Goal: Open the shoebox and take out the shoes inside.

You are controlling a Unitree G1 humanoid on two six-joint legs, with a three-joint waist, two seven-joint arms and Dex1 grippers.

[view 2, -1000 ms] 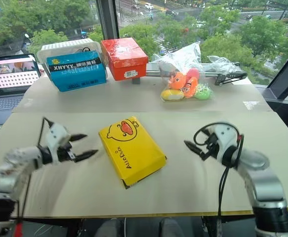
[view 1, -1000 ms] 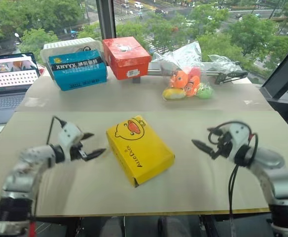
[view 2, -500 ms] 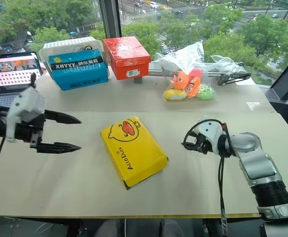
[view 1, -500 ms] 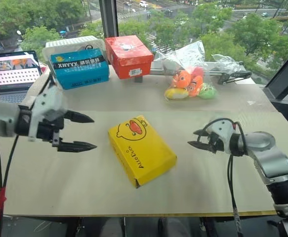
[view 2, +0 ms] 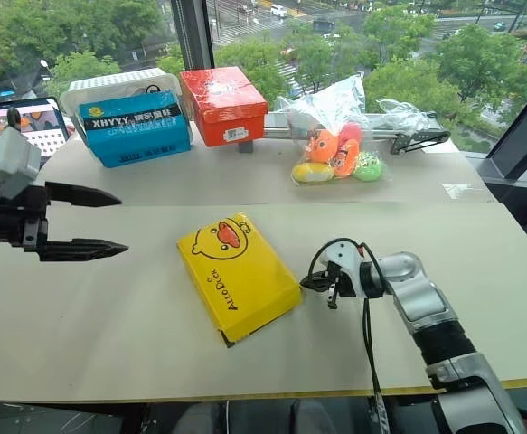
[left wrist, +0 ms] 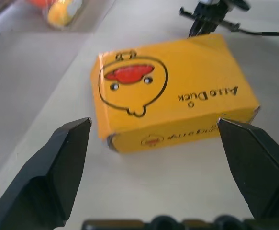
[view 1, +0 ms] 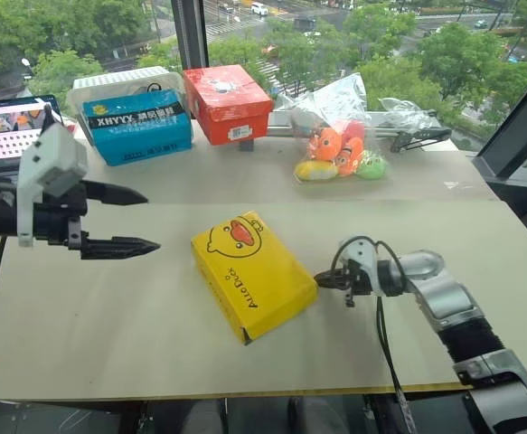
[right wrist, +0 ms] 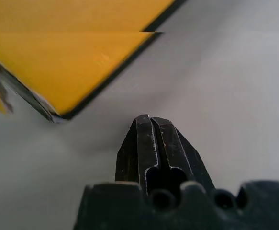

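Two grippers flank the shut shoebox (view 1: 253, 274) lying mid-table: the right gripper (view 1: 322, 279), fingers pressed together, points at its near corner; the left gripper (view 1: 141, 220) hovers spread wide. Best slide that closed tip under the lid edge, lifting gently.

Shoebox (view 1: 252, 274) flat on table (view 1: 109, 334), roughly mid-table, lid down. Right gripper (view 1: 323, 279) just beside shoebox's right edge, maybe touching. Left gripper (view 1: 132, 220) raised, well left of shoebox. Along back: laptop (view 1: 10, 132) far left, two boxes (view 1: 138, 125) side by side right of laptop, bag of toys (view 1: 340, 145) right of boxes.
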